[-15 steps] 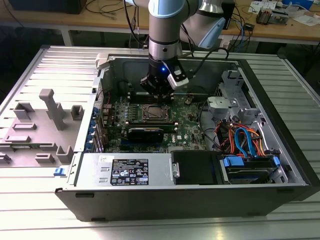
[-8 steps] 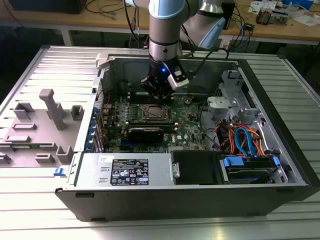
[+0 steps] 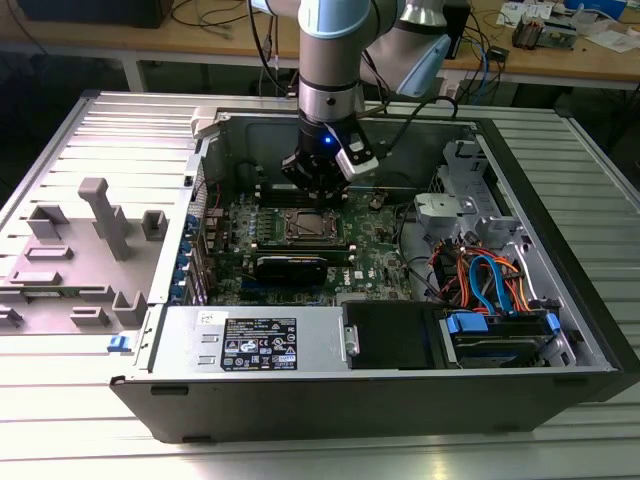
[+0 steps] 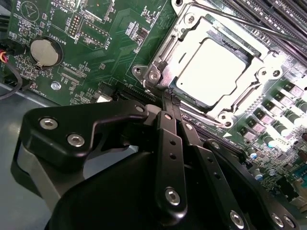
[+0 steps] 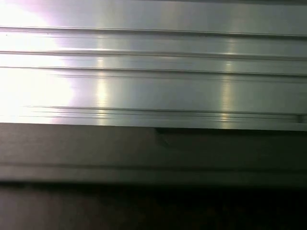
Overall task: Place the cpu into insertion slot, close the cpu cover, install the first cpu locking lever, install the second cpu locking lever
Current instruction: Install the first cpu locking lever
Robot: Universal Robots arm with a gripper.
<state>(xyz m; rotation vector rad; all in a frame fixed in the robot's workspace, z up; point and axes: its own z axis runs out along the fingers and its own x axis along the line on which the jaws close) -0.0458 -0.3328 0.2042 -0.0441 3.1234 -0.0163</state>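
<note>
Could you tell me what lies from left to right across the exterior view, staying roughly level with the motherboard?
Grey plastic fixture on the table, then the insertion slot with the gripper above it, then the orange and blue cables at the exterior view's right.

Open computer case (image 3: 560, 250), grey fixture blocks (image 3: 105, 215), coin battery (image 4: 43, 51)

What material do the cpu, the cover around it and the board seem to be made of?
The cpu has a pale, matte metal top that reflects light softly. The cpu cover looks like thin stamped steel: bright, shiny edges and screws. The motherboard appears to be green lacquered laminate, printed with white marks.
</note>
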